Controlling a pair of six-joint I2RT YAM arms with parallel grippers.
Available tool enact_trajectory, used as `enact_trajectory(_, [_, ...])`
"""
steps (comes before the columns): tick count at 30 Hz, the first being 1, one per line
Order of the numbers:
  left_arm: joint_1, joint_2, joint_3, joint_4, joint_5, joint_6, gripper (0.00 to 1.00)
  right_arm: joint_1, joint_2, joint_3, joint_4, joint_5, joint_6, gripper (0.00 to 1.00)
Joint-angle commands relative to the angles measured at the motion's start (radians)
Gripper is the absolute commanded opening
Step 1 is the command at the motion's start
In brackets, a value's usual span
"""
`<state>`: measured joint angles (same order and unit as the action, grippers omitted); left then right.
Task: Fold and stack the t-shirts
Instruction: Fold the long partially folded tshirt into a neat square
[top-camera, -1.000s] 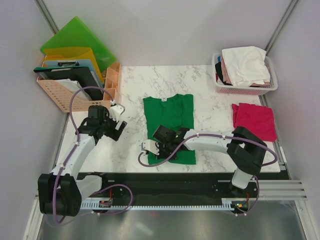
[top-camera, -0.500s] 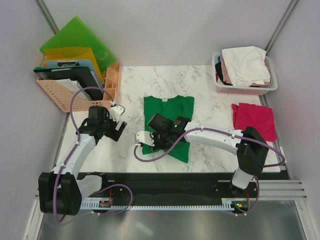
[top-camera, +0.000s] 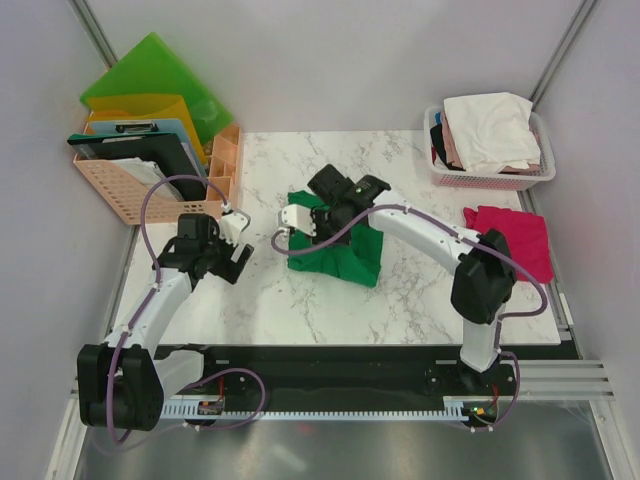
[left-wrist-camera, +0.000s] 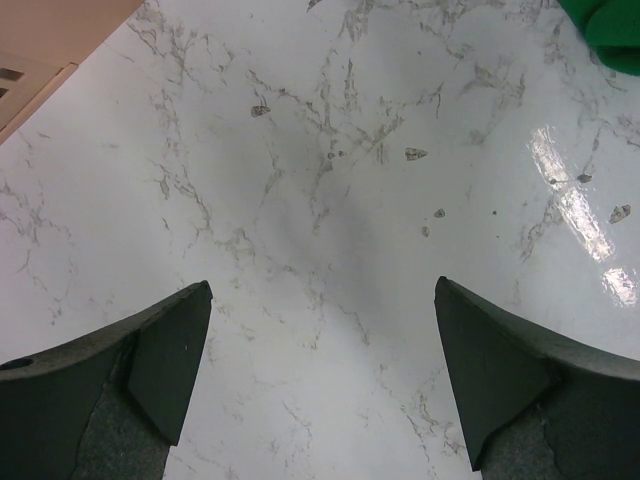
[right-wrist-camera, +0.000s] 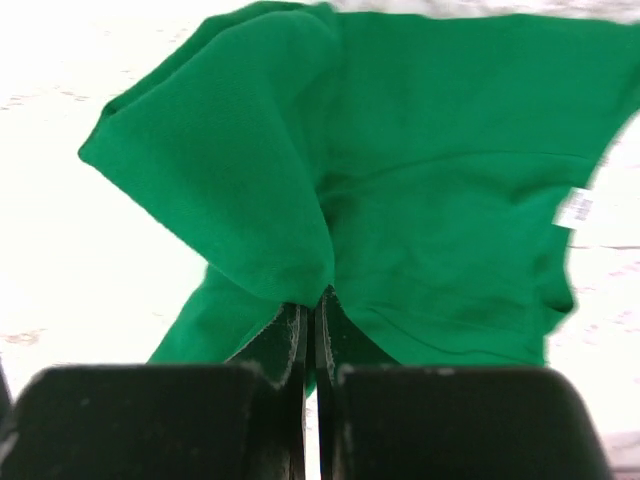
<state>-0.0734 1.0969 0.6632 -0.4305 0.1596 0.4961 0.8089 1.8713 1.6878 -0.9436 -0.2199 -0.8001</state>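
Farther back now, green tee (top-camera: 355, 258) hem, bunched

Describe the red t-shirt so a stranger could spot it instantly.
Start at the marble table, then its right edge, on the near side of the pink basket. The magenta-red t-shirt lies folded flat there, unlike the bunched green t-shirt mid-table.

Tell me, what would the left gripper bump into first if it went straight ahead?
Probably the bare marble table: the open left gripper points down at it, with the green t-shirt off to one side.
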Motion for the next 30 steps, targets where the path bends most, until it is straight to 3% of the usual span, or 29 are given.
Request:
enact_trajectory(1, [0.006,0.001,-0.007,0.039,0.006,0.018,1.00,-0.066,0.070,0.174,-0.090,-0.035,-0.100,0.00])
enact_trajectory(9, [0.006,0.011,-0.001,0.041,-0.002,0.015,1.00,-0.134,0.293,0.541,-0.230,-0.030,-0.191,0.00])
enact_trajectory(15, [0.006,-0.008,-0.010,0.036,-0.020,0.039,1.00,-0.154,0.402,0.595,-0.231,-0.036,-0.209,0.00])
enact_trajectory(17, [0.007,-0.002,-0.005,0.032,-0.020,0.042,1.00,-0.154,0.425,0.587,-0.215,-0.030,-0.205,0.15])
enact_trajectory(18, [0.007,0.003,-0.002,0.021,-0.014,0.044,1.00,-0.157,0.430,0.567,-0.202,-0.021,-0.200,0.45])
enact_trajectory(19, [0.007,0.004,0.001,0.018,-0.008,0.042,1.00,-0.162,0.436,0.558,-0.180,-0.016,-0.197,0.57])
enact_trajectory(20, [0.007,0.006,0.001,0.015,0.004,0.039,1.00,-0.165,0.436,0.547,-0.172,-0.013,-0.198,0.59])
enact_trajectory(22, [0.007,0.003,-0.005,0.004,0.017,0.033,1.00,-0.175,0.436,0.515,-0.141,-0.007,-0.189,0.73])
enact_trajectory(25, [0.007,-0.006,-0.030,0.007,0.029,0.029,1.00,-0.189,0.422,0.492,-0.121,-0.024,-0.177,0.73])
enact_trajectory(28, [0.006,-0.006,-0.054,0.006,0.038,0.024,1.00,-0.192,0.404,0.478,-0.106,-0.022,-0.168,0.87])
enact_trajectory(29, [0.007,-0.008,-0.059,0.006,0.041,0.022,1.00,-0.192,0.397,0.475,-0.100,-0.019,-0.165,0.98])
enact_trajectory(30, [0.007,-0.008,-0.063,0.006,0.043,0.021,1.00,-0.192,0.390,0.469,-0.090,-0.010,-0.159,0.98])
